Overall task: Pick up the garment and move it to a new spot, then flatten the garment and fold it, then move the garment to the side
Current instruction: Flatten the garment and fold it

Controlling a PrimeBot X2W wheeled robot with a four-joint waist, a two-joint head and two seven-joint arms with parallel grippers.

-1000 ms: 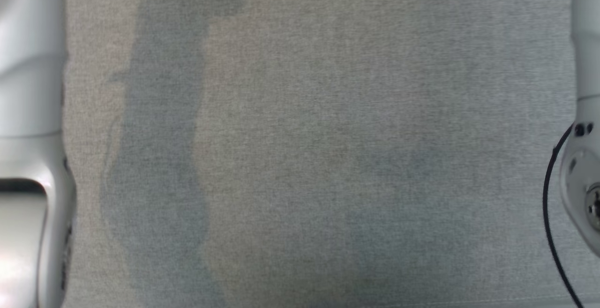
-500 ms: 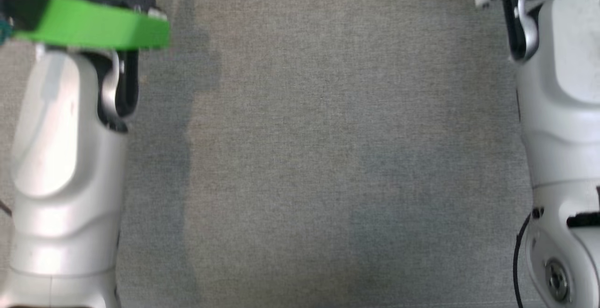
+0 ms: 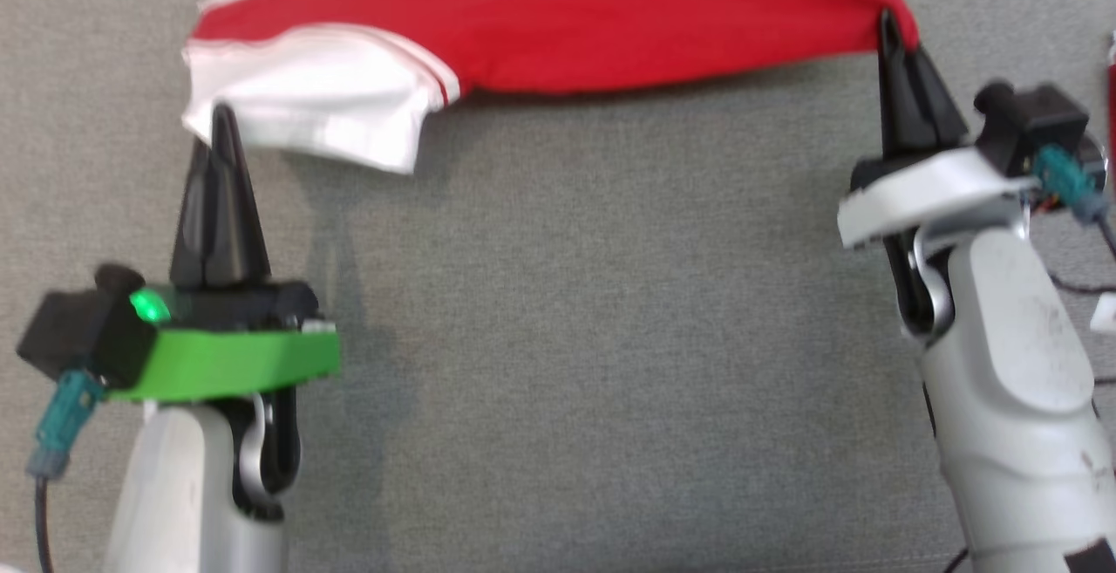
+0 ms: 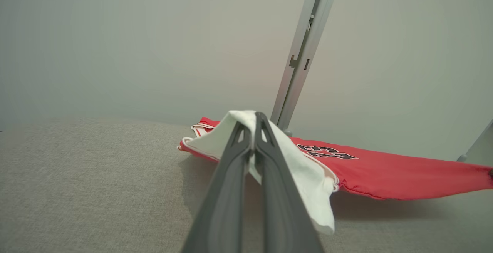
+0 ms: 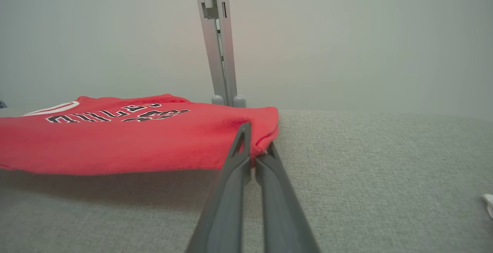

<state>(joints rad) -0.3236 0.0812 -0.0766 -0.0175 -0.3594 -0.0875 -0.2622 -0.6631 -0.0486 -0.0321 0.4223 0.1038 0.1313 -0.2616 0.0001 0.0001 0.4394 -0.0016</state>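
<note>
The garment (image 3: 610, 23) is a red shirt with white sleeves and dark lettering, stretched across the top of the head view just above the grey cloth surface. My left gripper (image 3: 222, 119) is shut on its white sleeve (image 4: 296, 168), which drapes over the fingertips in the left wrist view. On the other side, my right gripper (image 3: 889, 28) is shut on the red corner (image 5: 262, 129) of the garment. Between the two grips the garment (image 5: 115, 141) hangs a little off the surface and casts a shadow beneath.
The grey fabric surface (image 3: 593, 337) spreads out below the garment. A grey metal post (image 5: 219, 41) stands behind the garment against a pale wall. A red object (image 3: 1112, 85) and a small white item (image 3: 1105, 311) lie at the far right edge.
My arms have drawn back and down: earlier the head camera showed bare grey cloth and forearms, now both grippers and the red garment are in view.
</note>
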